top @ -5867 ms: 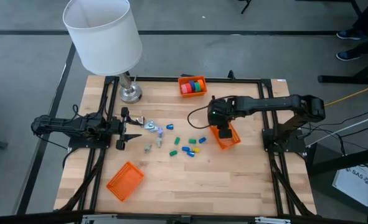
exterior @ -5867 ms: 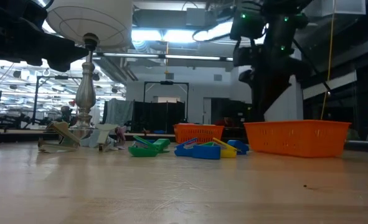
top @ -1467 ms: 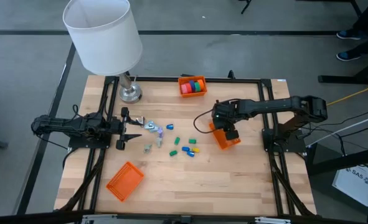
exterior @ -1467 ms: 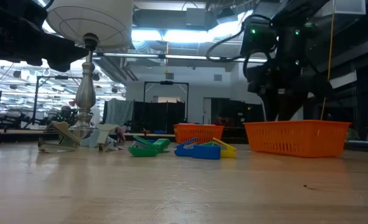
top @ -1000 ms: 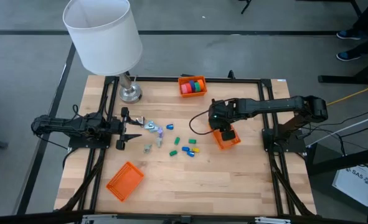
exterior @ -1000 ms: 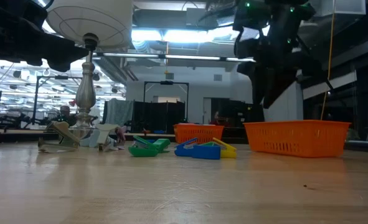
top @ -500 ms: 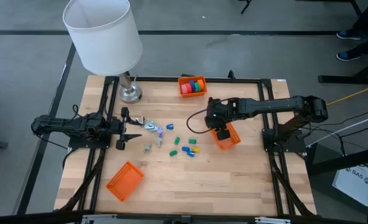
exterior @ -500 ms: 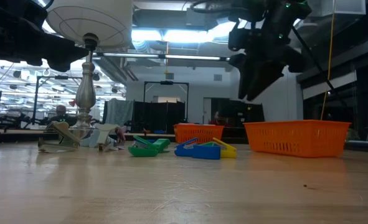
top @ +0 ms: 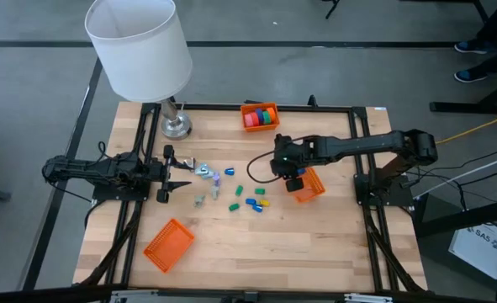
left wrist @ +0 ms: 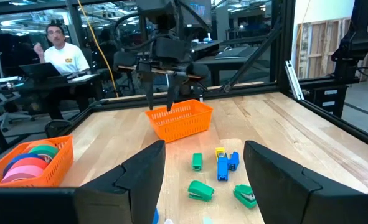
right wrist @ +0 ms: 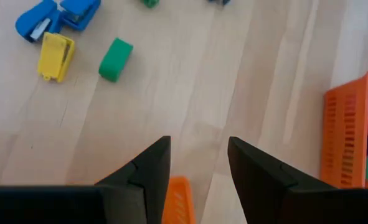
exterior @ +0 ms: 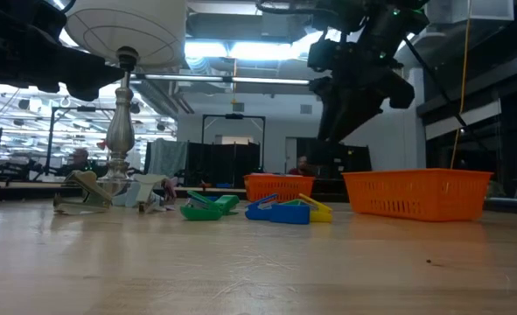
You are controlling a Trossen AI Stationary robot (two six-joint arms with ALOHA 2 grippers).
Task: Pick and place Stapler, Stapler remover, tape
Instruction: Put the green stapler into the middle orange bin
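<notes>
Several small staplers [top: 252, 200] in green, blue and yellow lie on the wooden table's middle; the right wrist view shows a yellow one [right wrist: 54, 56] and a green one [right wrist: 115, 59]. Pale stapler removers [top: 208, 174] lie to their left. Tape rolls [top: 261, 116] sit in an orange basket at the far edge. My right gripper [top: 290, 179] hangs open above the table, pointing steeply down, between the staplers and another orange basket [top: 309, 185]; nothing is between its fingers [right wrist: 149, 165]. My left gripper [top: 183, 173] waits open and level at the left, near the removers.
A lamp with a white shade [top: 139, 46] stands at the far left corner on its metal base [top: 177, 126]. A third orange basket [top: 170, 244] lies near the front left. Black frame rails [top: 362, 160] edge the table. A person [left wrist: 62, 53] sits beyond it.
My right gripper has swung from above the orange basket toward the table's left, to a spot beside the staplers, and has tipped its fingers further forward. It stays open and holds nothing. One blue stapler has gone from the table into that basket; the other staplers, the removers and baskets lie as before.
</notes>
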